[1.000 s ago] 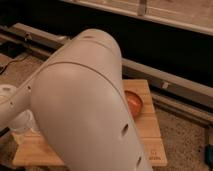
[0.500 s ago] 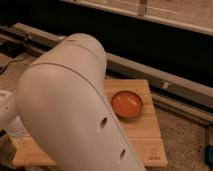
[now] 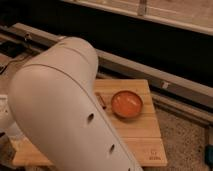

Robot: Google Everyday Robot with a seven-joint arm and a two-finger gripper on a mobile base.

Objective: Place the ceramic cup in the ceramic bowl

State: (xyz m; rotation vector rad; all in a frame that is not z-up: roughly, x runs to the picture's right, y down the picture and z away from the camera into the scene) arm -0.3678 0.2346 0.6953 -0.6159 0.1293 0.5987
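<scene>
Item: round, shallow, glossy orange ceramic bowl [image 3: 126,103]. It stands upright and empty on the right half of the pale wooden slatted worktop [image 3: 145,137]. It is now wholly uncovered; a second ago it was half hidden by the bulky white robot arm [image 3: 65,110], which has swung left. The target is thus in plain sight.
Plain white ceramic cup: not visible.
Claw: hidden beyond the arm; apart or together, cannot tell.
</scene>
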